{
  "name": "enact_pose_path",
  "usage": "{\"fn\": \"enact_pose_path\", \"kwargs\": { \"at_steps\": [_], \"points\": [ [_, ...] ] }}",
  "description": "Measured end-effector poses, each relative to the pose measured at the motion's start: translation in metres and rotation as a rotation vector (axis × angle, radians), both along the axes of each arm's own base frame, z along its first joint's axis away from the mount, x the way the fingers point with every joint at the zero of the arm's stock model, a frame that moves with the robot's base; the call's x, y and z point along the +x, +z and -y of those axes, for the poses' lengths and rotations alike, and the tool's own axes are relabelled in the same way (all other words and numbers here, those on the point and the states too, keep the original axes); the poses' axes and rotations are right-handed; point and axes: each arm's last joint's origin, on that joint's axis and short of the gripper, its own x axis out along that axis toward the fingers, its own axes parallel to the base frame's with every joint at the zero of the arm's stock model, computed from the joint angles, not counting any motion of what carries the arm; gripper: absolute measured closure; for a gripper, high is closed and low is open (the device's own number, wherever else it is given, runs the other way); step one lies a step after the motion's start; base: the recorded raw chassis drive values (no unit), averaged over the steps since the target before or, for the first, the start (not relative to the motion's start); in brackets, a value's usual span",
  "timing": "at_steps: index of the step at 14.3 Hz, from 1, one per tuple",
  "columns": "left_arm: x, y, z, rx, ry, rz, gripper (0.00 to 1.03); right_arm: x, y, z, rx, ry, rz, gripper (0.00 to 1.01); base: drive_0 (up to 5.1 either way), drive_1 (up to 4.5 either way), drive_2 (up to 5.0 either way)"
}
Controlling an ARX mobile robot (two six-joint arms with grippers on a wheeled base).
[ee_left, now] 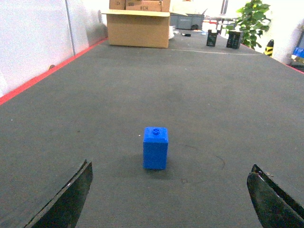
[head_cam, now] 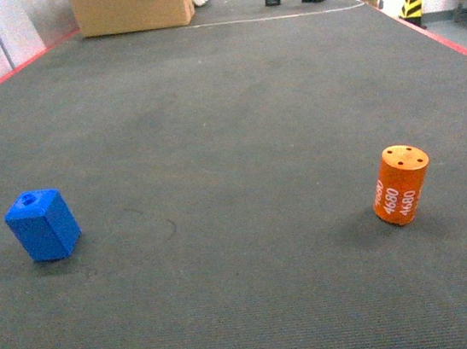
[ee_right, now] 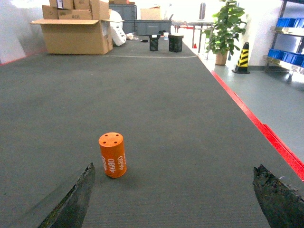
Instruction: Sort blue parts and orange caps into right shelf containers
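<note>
The blue part (head_cam: 42,225) stood upright on the dark carpet (head_cam: 227,124) at the left, its knob on top, and the orange cap (head_cam: 401,184) stood on end well apart at the right, holes up and "4680" on its side. Both looked like light, rigid plastic; the part's flat sides should give a sure hold across its width, while the cap's round, smooth wall seemed likelier to slip or roll unless gripped squarely across its middle. The left gripper (ee_left: 171,199) hung well above the carpet behind the part with its jaws spread wide and holding nothing, the part centred between them but ahead. The right gripper (ee_right: 173,199) was likewise wide open and empty, the cap ahead and nearer its left finger (ee_right: 71,202). There was open carpet all around both things, a red edge line (ee_right: 266,130) off to the right, and cardboard boxes (ee_right: 76,33) far back. Blue bins (ee_right: 287,21) showed on a rack at the far right.
</note>
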Motion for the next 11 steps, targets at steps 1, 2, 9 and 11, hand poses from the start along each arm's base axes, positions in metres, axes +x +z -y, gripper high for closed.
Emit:
{"fn": "enact_pose_path", "kwargs": {
  "at_steps": [1,2,9,11],
  "points": [
    [0.0000,0.0000,0.0000,0.000,0.000,0.000,0.05,0.0000,0.0000,0.0000,0.000,0.000,0.000,0.03,0.0,0.00,0.0],
    [0.0000,0.0000,0.0000,0.000,0.000,0.000,0.05,0.0000,0.0000,0.0000,0.000,0.000,0.000,0.03,0.0,0.00,0.0],
    [0.0000,0.0000,0.0000,0.000,0.000,0.000,0.05,0.0000,0.0000,0.0000,0.000,0.000,0.000,0.03,0.0,0.00,0.0],
    [0.0000,0.0000,0.0000,0.000,0.000,0.000,0.05,0.0000,0.0000,0.0000,0.000,0.000,0.000,0.03,0.0,0.00,0.0]
  ]
}}
